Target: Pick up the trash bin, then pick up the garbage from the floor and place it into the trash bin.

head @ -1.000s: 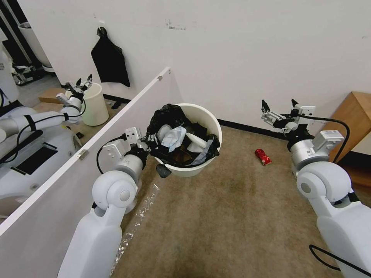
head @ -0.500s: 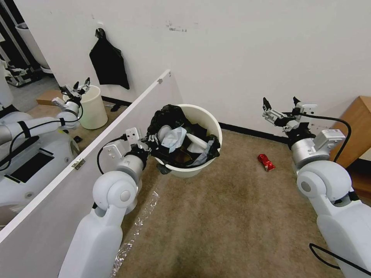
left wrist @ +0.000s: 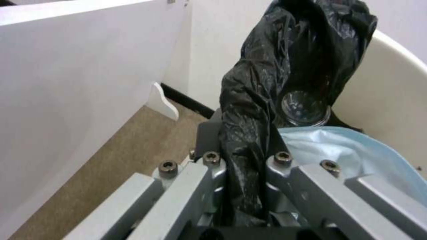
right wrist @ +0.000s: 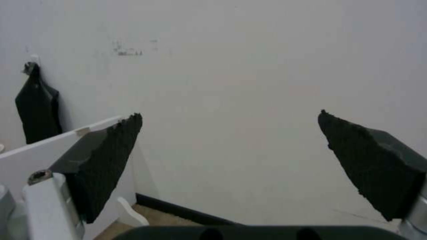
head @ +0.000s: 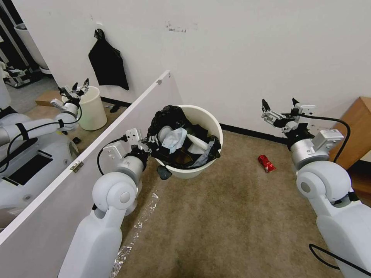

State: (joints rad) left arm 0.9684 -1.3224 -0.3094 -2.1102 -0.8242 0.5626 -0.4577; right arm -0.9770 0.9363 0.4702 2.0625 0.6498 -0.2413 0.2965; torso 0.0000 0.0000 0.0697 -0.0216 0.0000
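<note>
One round white plastic bin (head: 199, 154) with crinkled black liner, one red snack packet (head: 266, 163) on carpet, two grippers.

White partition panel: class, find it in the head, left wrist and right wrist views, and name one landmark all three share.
Head view: white partition panel runs diagonally on the robot's left.
Left wrist view: the broad white surface bordering the carpet.
Right wrist view: under the hanging black bag, at.
Shared landmark: black baseboard.
</note>
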